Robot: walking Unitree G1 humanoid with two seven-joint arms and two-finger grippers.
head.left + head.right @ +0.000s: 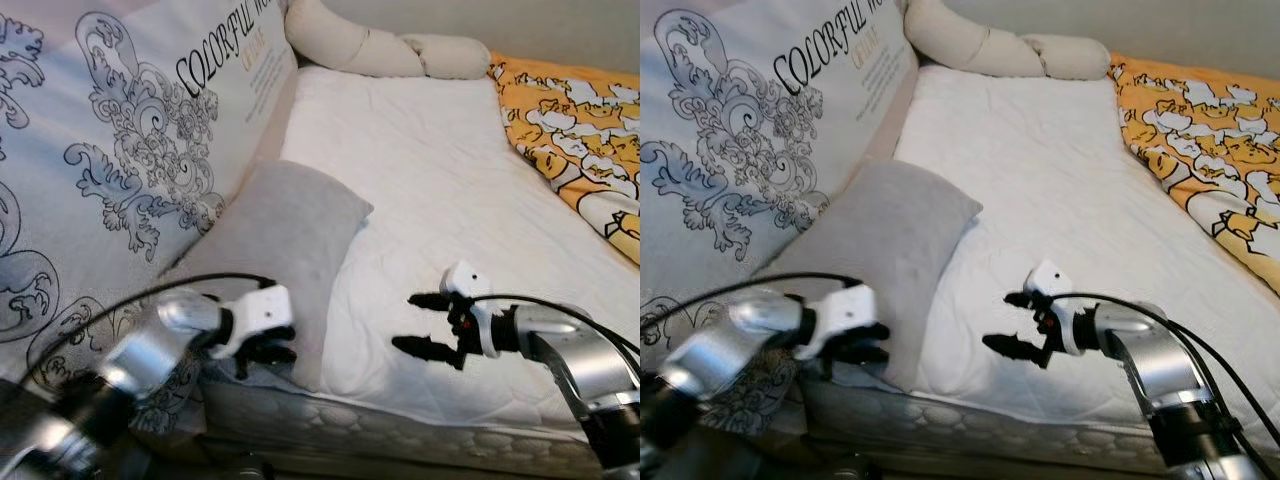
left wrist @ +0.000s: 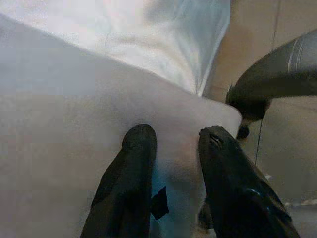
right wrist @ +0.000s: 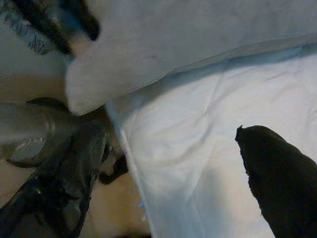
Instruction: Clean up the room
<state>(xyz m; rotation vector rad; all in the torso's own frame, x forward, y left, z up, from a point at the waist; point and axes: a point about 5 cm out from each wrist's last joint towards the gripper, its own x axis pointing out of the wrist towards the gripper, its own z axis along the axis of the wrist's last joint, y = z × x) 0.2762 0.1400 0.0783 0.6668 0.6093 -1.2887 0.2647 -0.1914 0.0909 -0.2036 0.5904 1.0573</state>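
**Ana:** Head view first: grey pillow (image 1: pixel 283 235) leans on the bed (image 1: pixel 440 180) at 9 o'clock, left gripper (image 1: pixel 268 352) at its near corner.

**Ben:** Left wrist view: fingers (image 2: pixel 133 163) narrowly apart, pinching that corner; close fully first.

**Ana:** Right wrist view: right gripper (image 1: pixel 428 324) wide open, empty; support the pillow's other edge.

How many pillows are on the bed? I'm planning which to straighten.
3: a large white printed pillow against the left side, a grey rectangular pillow leaning on it, a long cream bolster at the far end.
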